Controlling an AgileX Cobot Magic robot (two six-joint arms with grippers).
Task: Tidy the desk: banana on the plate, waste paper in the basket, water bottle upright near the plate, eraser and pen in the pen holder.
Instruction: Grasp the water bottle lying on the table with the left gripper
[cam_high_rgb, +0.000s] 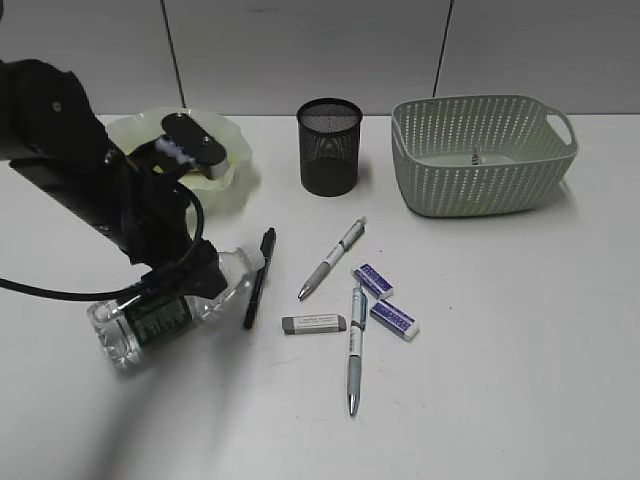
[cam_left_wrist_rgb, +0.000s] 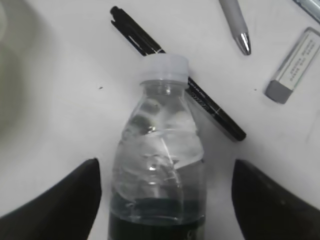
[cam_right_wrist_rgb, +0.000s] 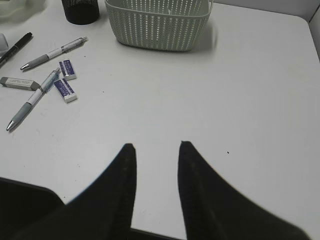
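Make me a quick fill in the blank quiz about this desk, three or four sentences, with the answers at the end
1. The water bottle lies on its ____ on the desk.
2. A black pen passes under the bottle's ____.
3. The left gripper has its jaws ____ on either side of the bottle.
4. The pen holder stands between the plate and the ____.

Answers: side; cap; open; basket

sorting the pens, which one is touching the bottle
The black pen: it runs under the neck of the water bottle, against its cap. The two silver-grey pens lie apart from it.
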